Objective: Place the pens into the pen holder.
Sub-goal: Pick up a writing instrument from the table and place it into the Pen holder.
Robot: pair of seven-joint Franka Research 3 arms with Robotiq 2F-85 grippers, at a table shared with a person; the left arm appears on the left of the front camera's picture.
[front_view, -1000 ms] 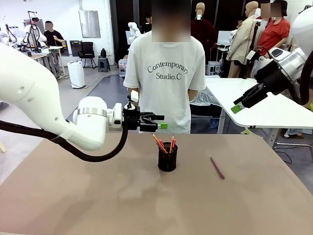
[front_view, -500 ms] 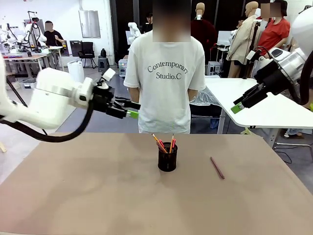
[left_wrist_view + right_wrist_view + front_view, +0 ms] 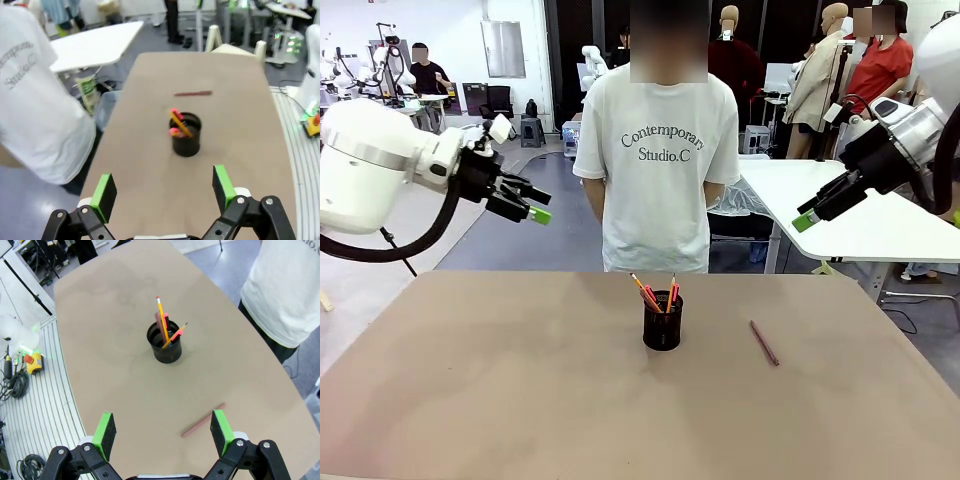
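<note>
A black mesh pen holder (image 3: 662,321) (image 3: 186,135) (image 3: 167,345) stands mid-table with a yellow-orange pencil (image 3: 162,322) and red-and-black pens (image 3: 672,294) sticking out of it. A dark maroon pen (image 3: 764,343) (image 3: 193,93) (image 3: 202,419) lies flat on the table to the holder's right. My left gripper (image 3: 534,206) (image 3: 162,191) is open and empty, raised high at the left, well away from the holder. My right gripper (image 3: 807,216) (image 3: 161,426) hangs open and empty high at the right, above the table.
A person in a white T-shirt (image 3: 660,150) stands at the far edge of the brown table (image 3: 520,400), hands behind the back. A white table (image 3: 860,215) is behind on the right.
My left arm has lifted and swung back to the left, away from the holder. The right arm, the holder and the maroon pen have not moved.
</note>
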